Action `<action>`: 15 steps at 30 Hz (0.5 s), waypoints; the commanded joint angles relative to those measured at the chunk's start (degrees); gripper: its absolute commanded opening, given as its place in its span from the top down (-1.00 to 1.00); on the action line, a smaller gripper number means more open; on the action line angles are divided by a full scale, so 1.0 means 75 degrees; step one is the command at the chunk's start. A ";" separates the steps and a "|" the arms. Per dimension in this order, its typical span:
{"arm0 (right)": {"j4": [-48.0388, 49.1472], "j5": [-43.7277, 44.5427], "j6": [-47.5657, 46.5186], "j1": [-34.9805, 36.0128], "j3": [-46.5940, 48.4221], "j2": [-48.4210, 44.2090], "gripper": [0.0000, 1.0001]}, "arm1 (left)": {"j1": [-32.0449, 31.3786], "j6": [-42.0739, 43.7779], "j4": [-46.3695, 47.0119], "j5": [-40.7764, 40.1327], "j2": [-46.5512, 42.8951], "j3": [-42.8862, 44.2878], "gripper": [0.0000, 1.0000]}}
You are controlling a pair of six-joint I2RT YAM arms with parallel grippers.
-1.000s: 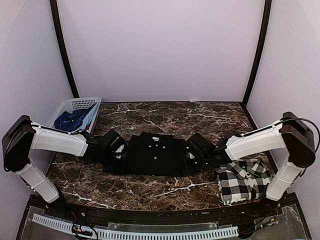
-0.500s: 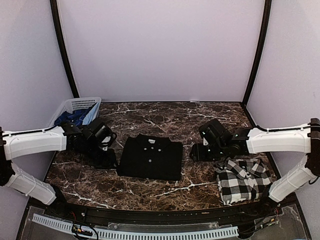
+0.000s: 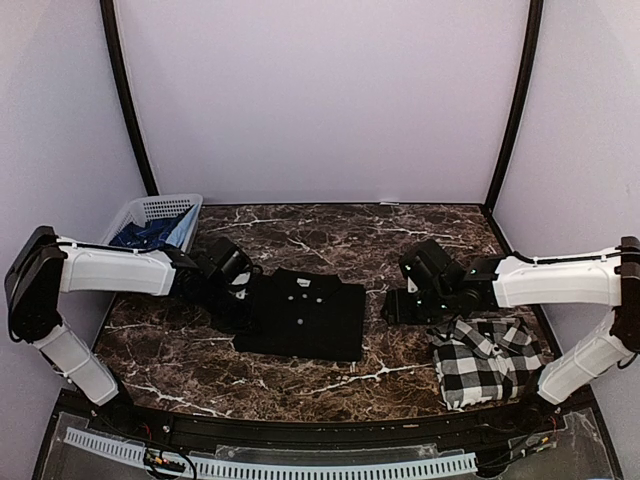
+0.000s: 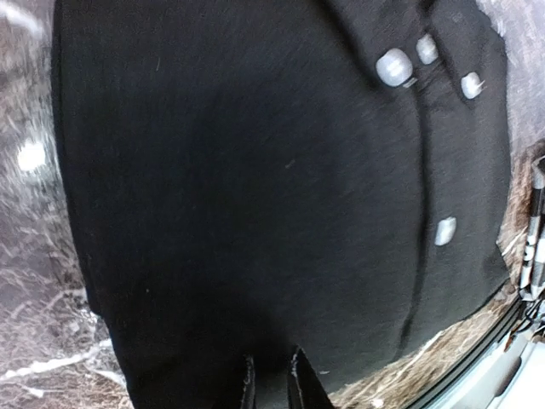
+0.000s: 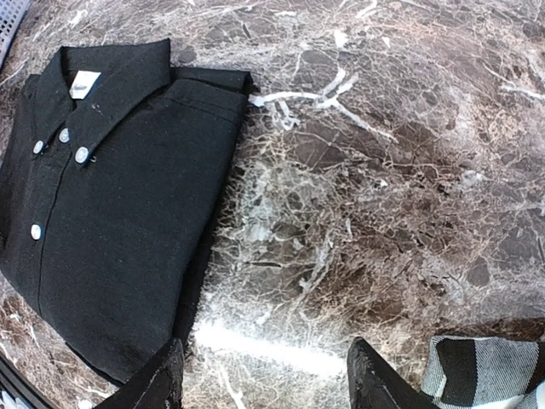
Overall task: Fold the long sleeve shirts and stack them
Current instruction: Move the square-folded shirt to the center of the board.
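**At mid-table: black shirt folded, left pincer at its edge**

In the middle of the marble table point(image 3: 330, 235) the black shirt point(image 3: 305, 318) lies folded into a neat rectangle, collar toward the back wall and its small white buttons point(image 4: 393, 66) facing up. The left gripper point(image 3: 238, 292) sits low at the shirt's left edge. In the left wrist view black cloth fills nearly the whole frame. The two fingers point(image 4: 300, 388) stand close together with only a thin gap, and I cannot tell whether any cloth is pinched between them.

The right gripper point(image 3: 402, 300) is released, its fingers point(image 5: 166, 379) spread wide above bare marble. It is near the shirt's right edge but clear of it.

The checked shirt point(image 3: 487, 362) lies folded, if somewhat rumpled, near the front right of the table, just beside the right arm and apart from the black one. At the back left corner stands a white lattice basket point(image 3: 150, 208) holding blue cloth point(image 3: 145, 238).
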 commanded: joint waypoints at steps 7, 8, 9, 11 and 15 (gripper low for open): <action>-0.0177 0.0071 0.0011 -0.0039 -0.0041 0.0107 -0.25 | 0.0008 -0.0100 0.0074 0.0371 -0.0688 -0.1849 0.72; -0.0227 0.0105 0.0013 -0.0048 -0.0001 0.0101 -0.25 | 0.0008 -0.0089 0.0017 0.0351 -0.0831 -0.1855 0.72; -0.0291 0.0146 0.0016 -0.0059 0.0035 0.0070 -0.25 | 0.0008 -0.0079 -0.0129 0.0342 -0.0913 -0.1828 0.72; -0.0488 0.0290 0.0071 -0.0081 0.0079 -0.0051 -0.26 | 0.0015 0.0017 -0.0418 0.0300 -0.1180 -0.1612 0.71; -0.1095 0.0485 0.0237 -0.0133 0.0078 -0.0318 -0.26 | 0.0013 0.0209 -0.0970 0.0189 -0.1644 -0.0730 0.64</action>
